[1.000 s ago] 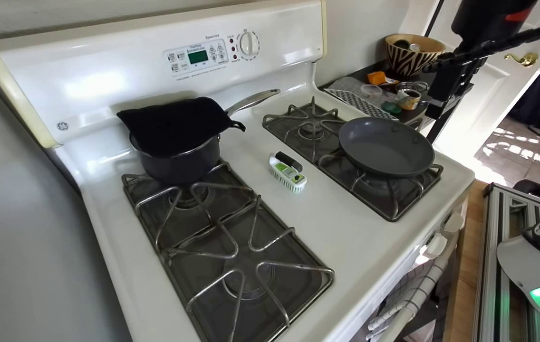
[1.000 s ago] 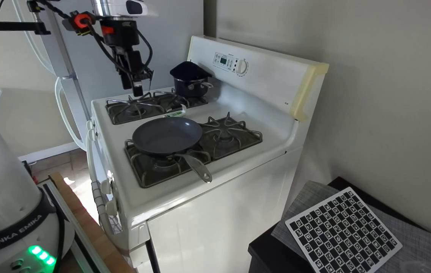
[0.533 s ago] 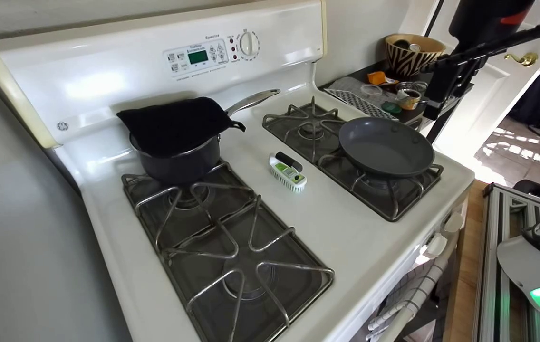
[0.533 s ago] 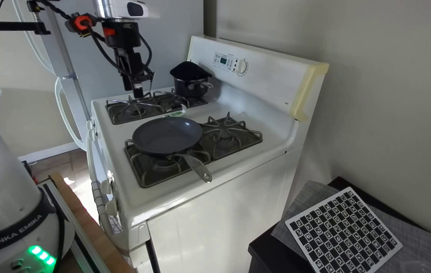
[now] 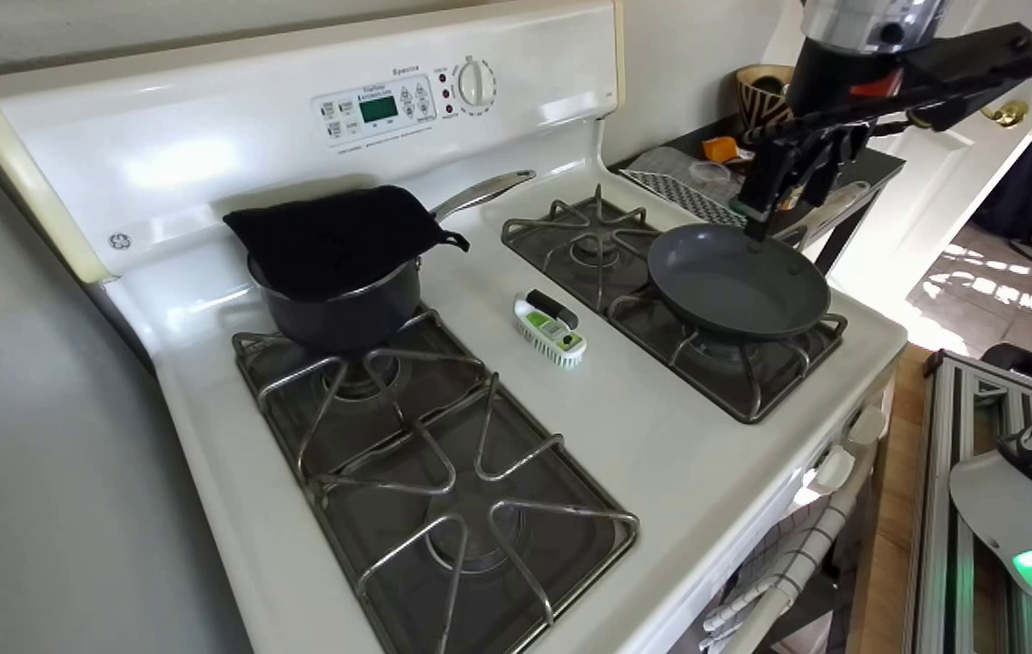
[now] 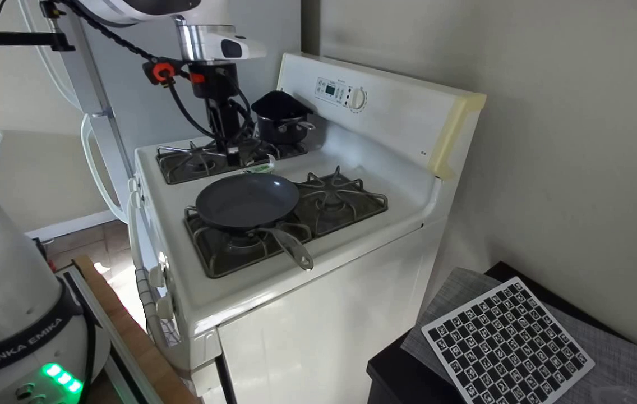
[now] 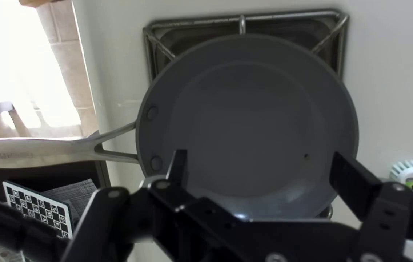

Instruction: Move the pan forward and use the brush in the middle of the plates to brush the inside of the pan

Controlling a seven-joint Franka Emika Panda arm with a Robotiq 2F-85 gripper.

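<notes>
Gripper, jaws apart, hangs above pan, brush amid 4 plates.

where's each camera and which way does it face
Wrist view: above the pan, facing down; open end effector shows.
In an exterior view: high on the pot side, facing down across the stove; end effector, parts of arm and base.
In an exterior view: on the pan handle side, facing the fridge; arm, end effector, base.
Both exterior views share pot and brush.

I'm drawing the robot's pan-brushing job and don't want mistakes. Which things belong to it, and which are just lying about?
For the job:
pan
brush
hand

Just lying about:
pot
black cloth on top
checkered board
bowl
towel
</notes>
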